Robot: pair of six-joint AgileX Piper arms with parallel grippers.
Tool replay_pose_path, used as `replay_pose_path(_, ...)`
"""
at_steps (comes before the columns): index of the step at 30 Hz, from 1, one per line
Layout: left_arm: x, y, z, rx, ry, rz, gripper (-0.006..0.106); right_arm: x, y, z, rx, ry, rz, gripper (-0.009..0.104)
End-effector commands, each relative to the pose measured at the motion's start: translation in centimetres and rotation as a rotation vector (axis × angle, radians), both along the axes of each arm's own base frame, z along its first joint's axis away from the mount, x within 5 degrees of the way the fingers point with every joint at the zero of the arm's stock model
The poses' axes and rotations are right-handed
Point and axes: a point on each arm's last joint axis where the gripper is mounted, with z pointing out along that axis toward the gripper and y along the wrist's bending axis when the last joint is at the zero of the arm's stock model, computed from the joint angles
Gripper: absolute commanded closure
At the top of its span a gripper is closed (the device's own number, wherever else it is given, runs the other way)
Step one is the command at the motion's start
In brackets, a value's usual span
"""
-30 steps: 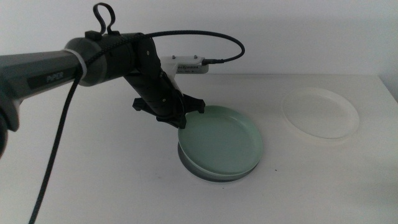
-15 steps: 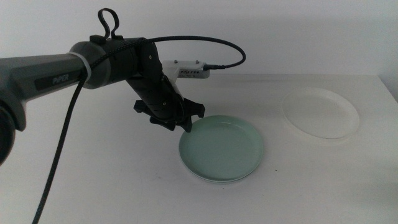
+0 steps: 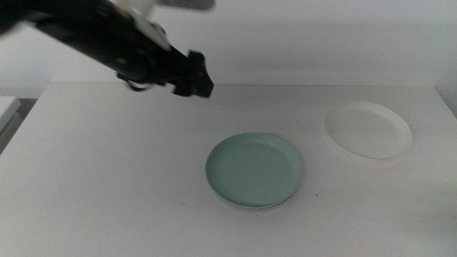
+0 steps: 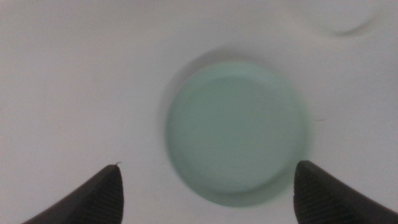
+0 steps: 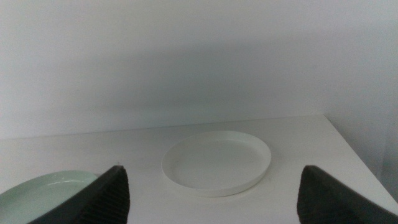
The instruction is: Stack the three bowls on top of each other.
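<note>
Left hand (image 3: 191, 80): raised above the tabletop (image 3: 107, 178), back and to the left of the green bowl (image 3: 254, 170); its jaws are spread wide with nothing between them, and its own camera looks straight down on that bowl.
Right hand (image 5: 211, 186): waiting raised above the tabletop's front right, jaws wide apart and holding nothing, facing the white bowl (image 5: 216, 163).
Green bowl: near the tabletop's middle, sitting level. A thin paler rim peeks out under its near edge, likely the grey bowl (image 3: 246, 205) beneath, so two appear stacked already.
White bowl (image 3: 368, 129): alone at the right rear, well apart from the stack, upright and unstacked.
Why so: the white bowl lies on the right arm's side, so that arm seems best placed to fetch it.
Edges: the low rims give thin lips to pinch.
Open room: bare tabletop lies between white bowl and stack; the right edge is near the white bowl.
</note>
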Motion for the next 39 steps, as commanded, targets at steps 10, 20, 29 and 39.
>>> replay_pose_path(10,-14.4,4.3,9.1,-0.139,-0.273,-0.165,0.007,0.0,0.0,0.0,-0.005,-0.010,-0.005,0.017)
replay_pose_path(20,-18.8,6.2,10.3,-0.185,-0.377,-0.119,0.007,0.0,0.0,0.0,-0.005,-0.010,-0.005,0.017)
replay_pose_path(29,-18.6,6.2,10.4,-0.193,-0.387,-0.113,0.007,0.0,0.0,0.0,-0.005,-0.010,-0.005,0.017)
replay_pose_path(39,-18.6,6.2,10.4,-0.191,-0.389,-0.115,0.007,-0.3,0.0,1.6,0.038,-0.059,-0.005,0.017)
